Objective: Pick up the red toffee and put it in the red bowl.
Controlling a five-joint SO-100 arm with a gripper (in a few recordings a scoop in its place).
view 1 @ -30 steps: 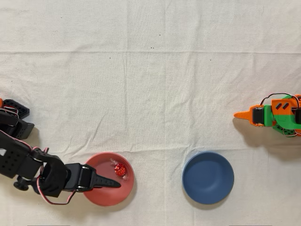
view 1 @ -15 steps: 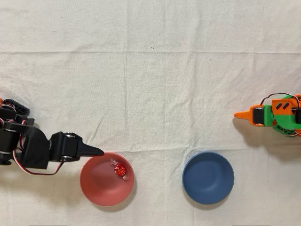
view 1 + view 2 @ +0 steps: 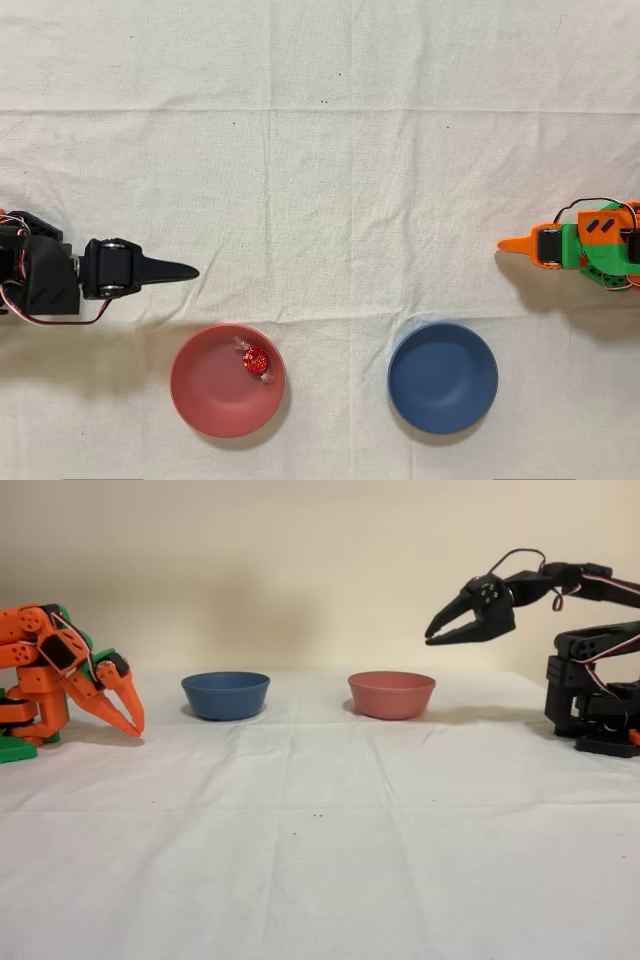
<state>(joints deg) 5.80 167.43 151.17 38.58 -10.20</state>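
Overhead view: small foil-wrapped red toffee [image 3: 256, 360] lying inside the shallow salmon-red plastic bowl [image 3: 205, 400], task seemingly done, with black two-finger gripper [image 3: 433, 637] empty, raised clear beside the bowl, jaws slightly parted.

blue bowl [image 3: 442, 377], white tablecloth [image 3: 330, 180], idle orange arm [image 3: 585, 247]

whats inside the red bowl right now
In the overhead view the red toffee lies inside the red bowl, toward its right side; nothing else is in it. From the fixed view the bowl's wall hides it.
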